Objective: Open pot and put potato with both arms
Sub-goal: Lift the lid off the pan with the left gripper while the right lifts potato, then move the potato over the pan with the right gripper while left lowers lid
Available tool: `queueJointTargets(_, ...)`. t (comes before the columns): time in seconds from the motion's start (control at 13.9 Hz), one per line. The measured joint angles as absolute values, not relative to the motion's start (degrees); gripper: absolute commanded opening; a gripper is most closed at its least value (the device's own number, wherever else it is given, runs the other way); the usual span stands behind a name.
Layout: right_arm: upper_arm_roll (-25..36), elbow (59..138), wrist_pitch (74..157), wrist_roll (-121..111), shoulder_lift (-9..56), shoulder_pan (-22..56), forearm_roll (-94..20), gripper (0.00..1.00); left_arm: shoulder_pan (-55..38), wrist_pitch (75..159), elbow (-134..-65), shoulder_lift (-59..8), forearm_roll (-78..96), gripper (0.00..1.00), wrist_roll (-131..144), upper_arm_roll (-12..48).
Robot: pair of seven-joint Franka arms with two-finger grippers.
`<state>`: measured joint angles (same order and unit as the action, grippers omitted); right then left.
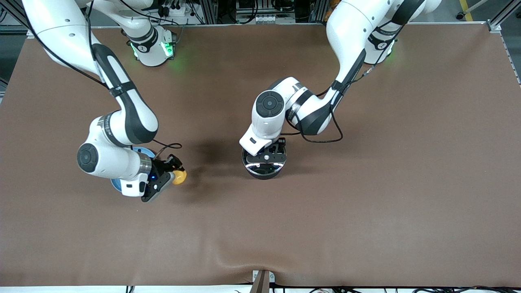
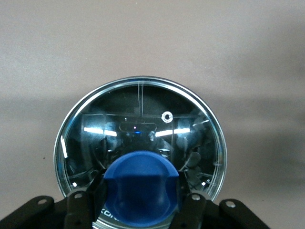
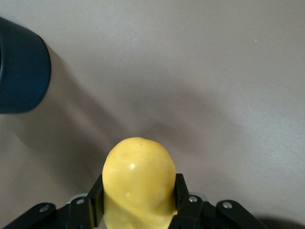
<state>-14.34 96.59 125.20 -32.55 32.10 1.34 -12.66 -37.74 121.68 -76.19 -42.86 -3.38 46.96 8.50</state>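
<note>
The black pot (image 1: 264, 173) stands mid-table with its glass lid (image 1: 260, 166) on top; its handle is hidden under the left arm. My left gripper (image 1: 266, 156) is over the pot, shut on the lid's blue knob (image 2: 141, 183). In the left wrist view the lid (image 2: 143, 114) fills the middle, with one finger (image 2: 78, 207) on each side of the knob. My right gripper (image 1: 175, 174) is shut on the yellow potato (image 1: 180, 177) and holds it above the table beside the plate. In the right wrist view the potato (image 3: 138, 179) sits between the fingers (image 3: 183, 198).
A light-blue plate (image 1: 116, 186) lies under the right arm's wrist, toward the right arm's end of the table. A dark rounded shape (image 3: 21, 71) shows at the edge of the right wrist view. Brown cloth (image 1: 366, 203) covers the table.
</note>
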Motion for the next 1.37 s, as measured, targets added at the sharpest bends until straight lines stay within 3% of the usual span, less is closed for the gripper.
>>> queueJointTargets(0.22,-14.5,96.6,125.6,-28.2,32.0,3.3,-12.7,0.17,-37.7,119.6,-74.8,-40.5,-3.4,0.0,47.0,8.5)
queueJointTargets(0.72,-14.8,95.5,128.7,-15.5,31.7,10.3,-12.7,0.17,-30.5,105.0,-74.5,-25.6,-3.9,0.0,42.9,7.5)
queueJointTargets(1.01,-14.7,94.8,134.1,-8.4,31.7,17.8,-11.7,0.17,-20.5,101.9,-79.3,-20.0,-3.9,0.0,31.8,7.5)
queueJointTargets(1.37,-14.5,95.0,139.1,2.8,32.3,25.0,-3.3,0.17,-8.3,104.5,-88.5,-16.8,-4.0,0.0,15.4,7.6)
